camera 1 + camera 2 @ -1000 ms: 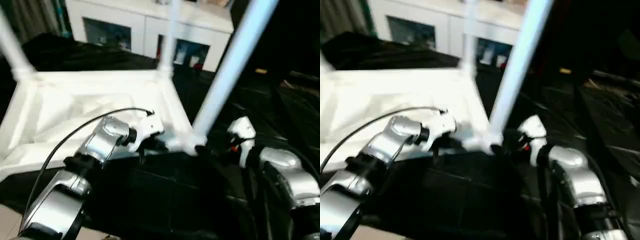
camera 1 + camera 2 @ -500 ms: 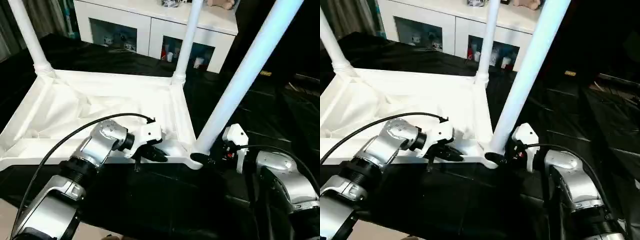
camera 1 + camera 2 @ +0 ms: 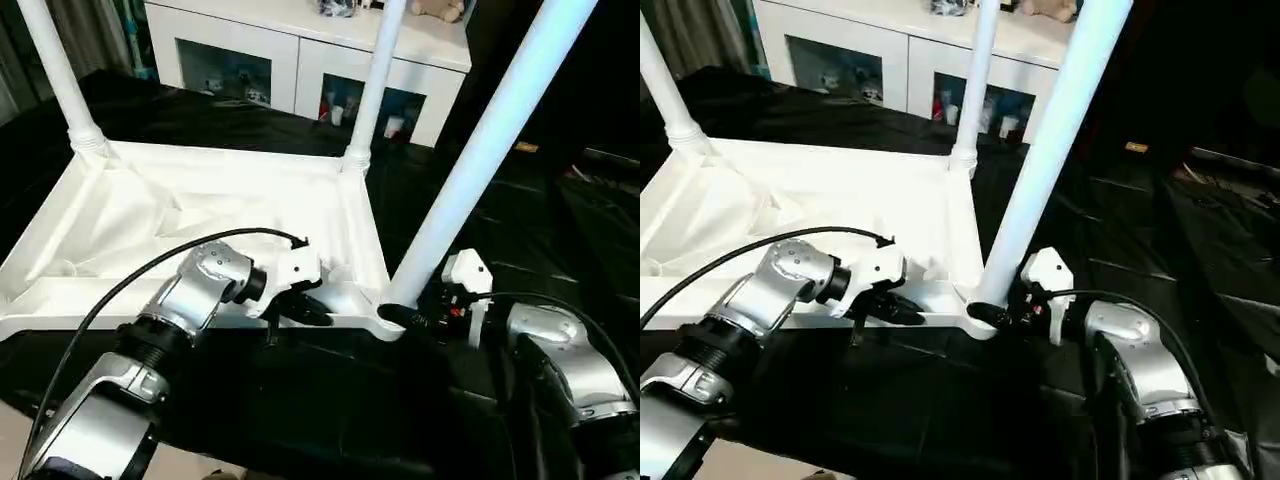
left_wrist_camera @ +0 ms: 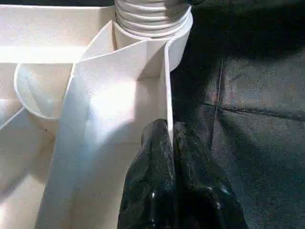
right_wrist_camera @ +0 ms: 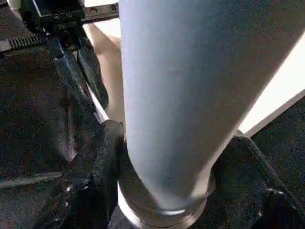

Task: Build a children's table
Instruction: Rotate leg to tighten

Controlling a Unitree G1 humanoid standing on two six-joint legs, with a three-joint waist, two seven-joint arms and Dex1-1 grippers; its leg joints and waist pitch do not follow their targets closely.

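Note:
The white tabletop [image 3: 200,210] lies upside down on black cloth, ribbed underside up. Two legs [image 3: 62,80] [image 3: 372,90] stand in its far corner sockets. A third leg [image 3: 470,170] rises tilted from the near right corner socket [image 3: 392,312]. My right gripper [image 3: 402,318] is shut on that leg's base, with one black finger [image 5: 102,157] on each side of the tube [image 5: 181,95]. My left gripper [image 3: 315,312] is shut on the tabletop's near rim, its fingertips [image 4: 162,138] pinching the thin white wall [image 4: 167,86] just beside the socket. The left gripper [image 5: 78,71] shows again in the right wrist view.
A white glass-door cabinet [image 3: 300,60] stands behind the table. Black cloth [image 3: 330,400] covers the floor around the tabletop and under both forearms. A cable [image 3: 150,270] loops over my left forearm.
The whole picture shifted and steadied, so the camera moved. Both grippers keep their holds, and the near right leg stays in its socket at about the same tilt.

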